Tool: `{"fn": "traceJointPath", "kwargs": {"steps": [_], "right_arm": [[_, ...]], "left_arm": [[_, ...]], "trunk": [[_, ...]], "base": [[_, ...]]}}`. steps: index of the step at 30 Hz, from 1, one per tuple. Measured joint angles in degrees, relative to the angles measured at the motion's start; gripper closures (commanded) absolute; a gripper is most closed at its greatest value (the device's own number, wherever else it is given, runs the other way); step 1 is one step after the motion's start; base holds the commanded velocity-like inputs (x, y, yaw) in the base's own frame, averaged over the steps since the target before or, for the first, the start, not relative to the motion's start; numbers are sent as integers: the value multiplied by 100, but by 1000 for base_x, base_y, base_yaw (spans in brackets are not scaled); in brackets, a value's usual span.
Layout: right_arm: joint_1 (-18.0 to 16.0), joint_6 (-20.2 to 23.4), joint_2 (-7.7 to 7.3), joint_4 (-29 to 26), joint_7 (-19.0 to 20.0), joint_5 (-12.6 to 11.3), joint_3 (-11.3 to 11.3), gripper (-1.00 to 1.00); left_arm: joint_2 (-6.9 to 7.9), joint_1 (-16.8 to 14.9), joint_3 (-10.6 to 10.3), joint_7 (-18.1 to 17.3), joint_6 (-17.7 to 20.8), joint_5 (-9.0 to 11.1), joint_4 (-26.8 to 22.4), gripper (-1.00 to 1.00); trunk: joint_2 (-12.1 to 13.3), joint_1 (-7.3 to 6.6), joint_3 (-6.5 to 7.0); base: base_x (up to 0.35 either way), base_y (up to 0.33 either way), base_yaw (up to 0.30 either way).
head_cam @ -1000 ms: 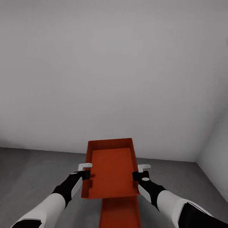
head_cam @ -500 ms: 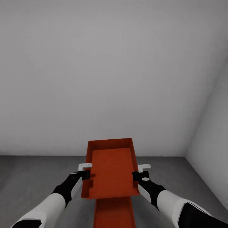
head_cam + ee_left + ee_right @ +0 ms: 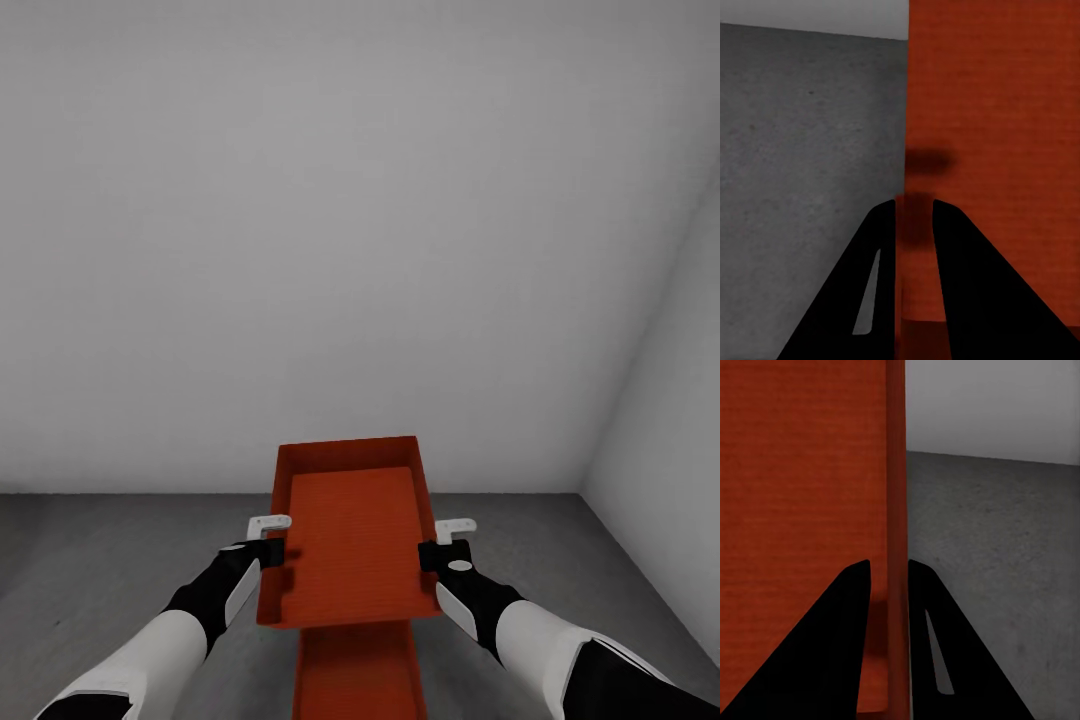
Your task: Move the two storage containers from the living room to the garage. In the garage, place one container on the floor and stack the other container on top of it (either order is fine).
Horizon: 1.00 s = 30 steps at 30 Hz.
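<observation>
grey garage floor (image 3: 100, 560) beneath two orange containers (image 3: 350, 530).

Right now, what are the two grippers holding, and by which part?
Both hold one orange bin: the left gripper pinches its left side wall, the right gripper its right side wall. A second bin lies below.

No legible text, labels or signs

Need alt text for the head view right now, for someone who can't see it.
Both arms hold an open orange-red container by its side walls, left pincer and right pincer each clamped on one. A second container lies below it on the grey concrete floor, facing a plain garage wall.
</observation>
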Motion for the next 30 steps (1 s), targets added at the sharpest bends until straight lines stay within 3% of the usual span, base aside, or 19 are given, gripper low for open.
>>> {"fn": "traceJointPath", "kwargs": {"steps": [14, 17, 23, 30], "right_arm": [[4, -9, 13, 38, 36, -82, 52, 100], [6, -30, -25, 62, 96, -319, 220, 100], [9, -26, -46, 16, 80, -253, 188, 100], [9, -25, -49, 7, 62, -409, 340, 100]], "left_arm": [[32, 8, -30, -31, 49, 29, -15, 100], [22, 6, 102, -102, 77, -162, -12, 100], [-64, 7, 513, -184, 30, -602, -9, 100], [-162, 7, 1076, -316, 43, -1138, -24, 100]], "trunk": [[0, 0, -1], [0, 0, 0], [0, 0, 0], [0, 0, 0]], "base": [[0, 0, 0], [0, 0, 0], [0, 0, 0], [0, 0, 0]]}}
